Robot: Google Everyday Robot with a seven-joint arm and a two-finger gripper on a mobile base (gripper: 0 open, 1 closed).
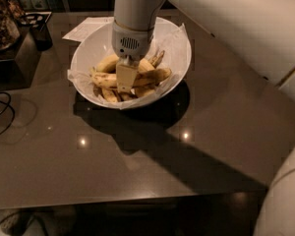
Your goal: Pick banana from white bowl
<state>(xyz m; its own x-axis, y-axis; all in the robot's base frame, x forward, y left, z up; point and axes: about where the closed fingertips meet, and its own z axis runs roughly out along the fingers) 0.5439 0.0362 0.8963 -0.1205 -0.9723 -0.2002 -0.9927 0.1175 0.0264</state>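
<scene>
The white bowl (181, 43), lined with crumpled white paper, stands on the dark table toward the back. The banana (155, 76), long, yellow and brown-speckled, lies across the middle of the bowl from left to right. A cleaner arched banana (107, 63) lies behind it, and small banana pieces (110, 95) lie in front. My gripper (125, 82) reaches straight down from the white arm into the bowl. It is at the banana's middle and covers part of it.
A white sheet of paper (83, 29) lies behind the bowl on the left. A dark container (39, 31) and a cluttered tray (2, 26) stand at the far left. Black cables (2, 113) lie at the table's left edge. The table's front edge (113, 200) runs along the bottom.
</scene>
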